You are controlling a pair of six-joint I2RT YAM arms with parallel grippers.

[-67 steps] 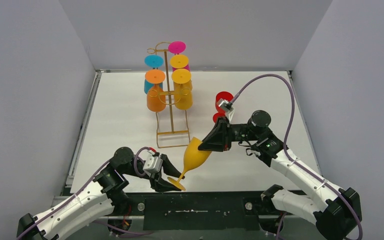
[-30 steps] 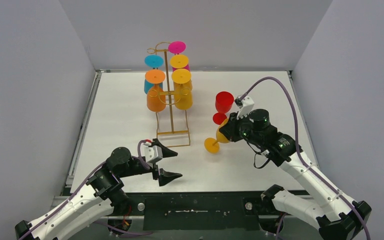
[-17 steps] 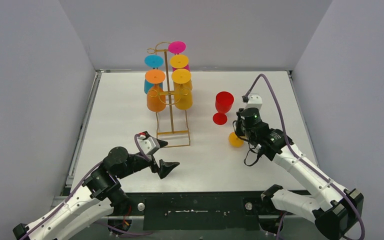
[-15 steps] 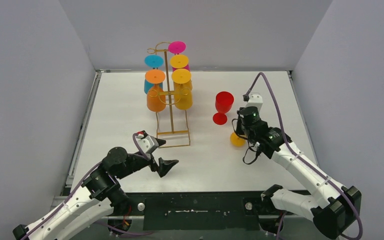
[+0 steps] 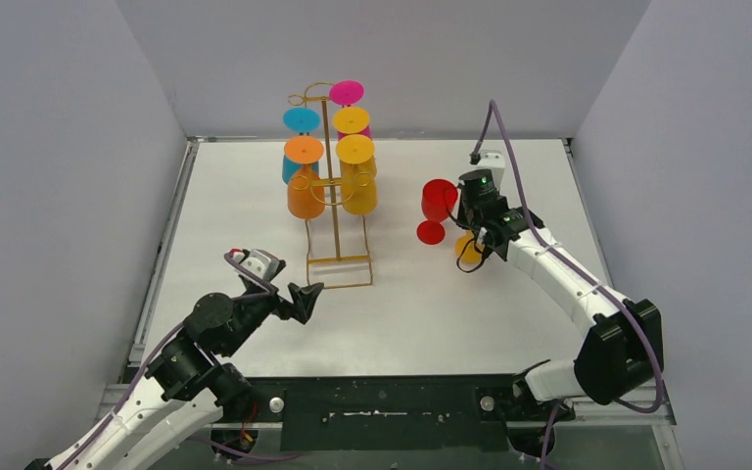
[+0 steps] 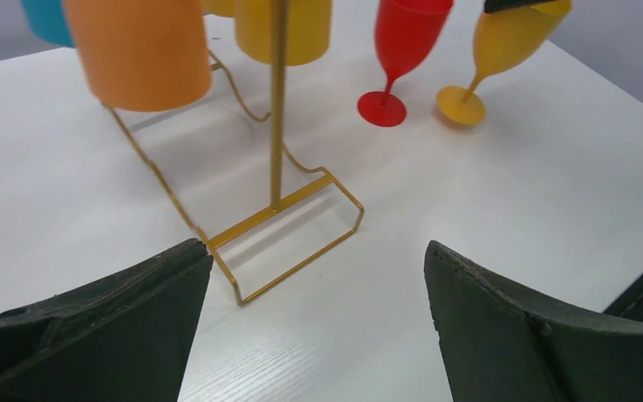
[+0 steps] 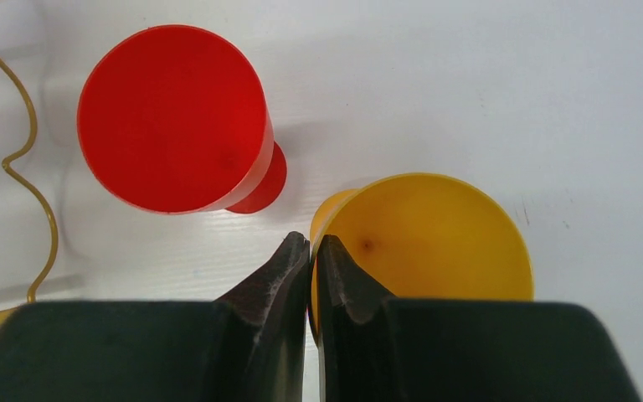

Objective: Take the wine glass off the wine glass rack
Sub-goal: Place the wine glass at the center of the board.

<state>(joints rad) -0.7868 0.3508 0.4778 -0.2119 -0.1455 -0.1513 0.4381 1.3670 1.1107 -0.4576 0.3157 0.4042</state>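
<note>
R gripper (image 7: 311, 248) pinches yellow wine glass (image 7: 423, 239) by the rim, off the wine glass rack (image 6: 278, 109); L gripper (image 6: 311, 251) wide open.

Yellow glass: smooth, opaque, plastic-looking, w/ flared bowl, thin stem and round foot. It is tilted, foot down at the white table (image 6: 511, 184), just beside the red glass (image 7: 172, 117), which has the same shape and stands upright. Both are right of rack, well apart from it. R fingers are dark wedges, pressed nearly together w/ only the thin bowl wall between. L fingers (image 6: 134, 318) are matte black, grainy, spread, nothing between, near rack's rectangular looped base. Rack is thin gold wire w/ straight upright post and curly hook arms. Orange glass (image 5: 305, 196) & others (yellow, blue, pink) hang upside down on it, flat round feet up. Table has faint wood-grain texture.
</note>
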